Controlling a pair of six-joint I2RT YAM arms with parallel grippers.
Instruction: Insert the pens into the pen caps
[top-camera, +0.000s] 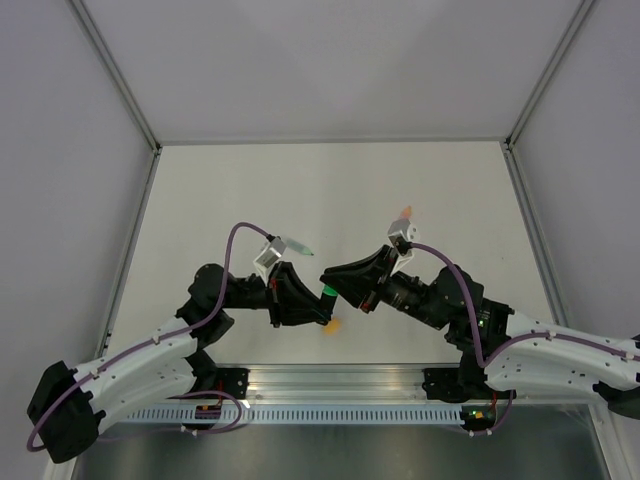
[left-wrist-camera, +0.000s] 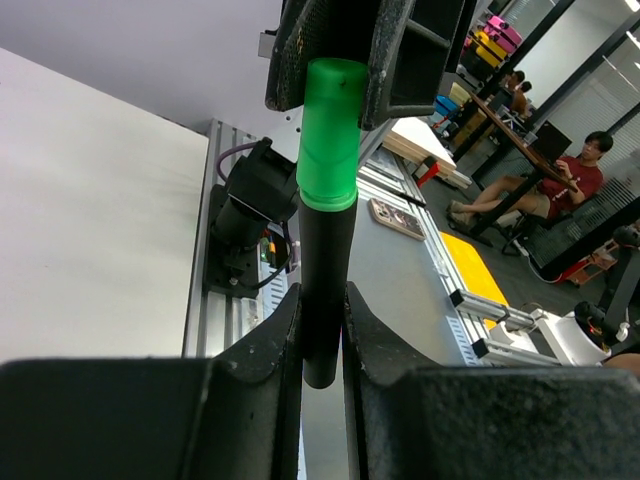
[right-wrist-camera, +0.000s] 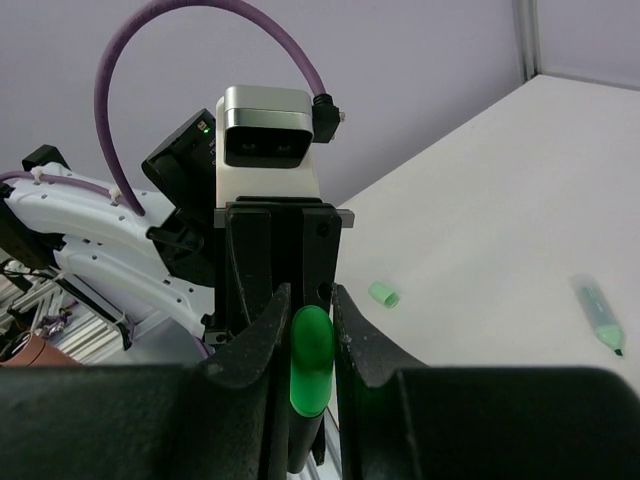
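Note:
My left gripper (top-camera: 312, 302) (left-wrist-camera: 322, 335) is shut on the black pen (left-wrist-camera: 322, 270) and holds it in the air above the table's near edge. The bright green cap (top-camera: 327, 292) (left-wrist-camera: 330, 135) (right-wrist-camera: 311, 360) sits over the pen's end. My right gripper (top-camera: 338, 285) (right-wrist-camera: 311, 345) meets it head-on and is shut on that cap. The pale green pen (top-camera: 297, 247) (right-wrist-camera: 598, 313) lies on the table behind the left wrist. The pale green cap (right-wrist-camera: 383, 294) lies near it. The orange cap (top-camera: 333, 325) lies under the grippers. The orange-pink pen (top-camera: 404, 213) shows just behind the right wrist camera.
The white table (top-camera: 330, 190) is walled on three sides. An aluminium rail (top-camera: 330, 380) with the arm bases runs along the near edge. Both wrists hang close together over the front middle of the table.

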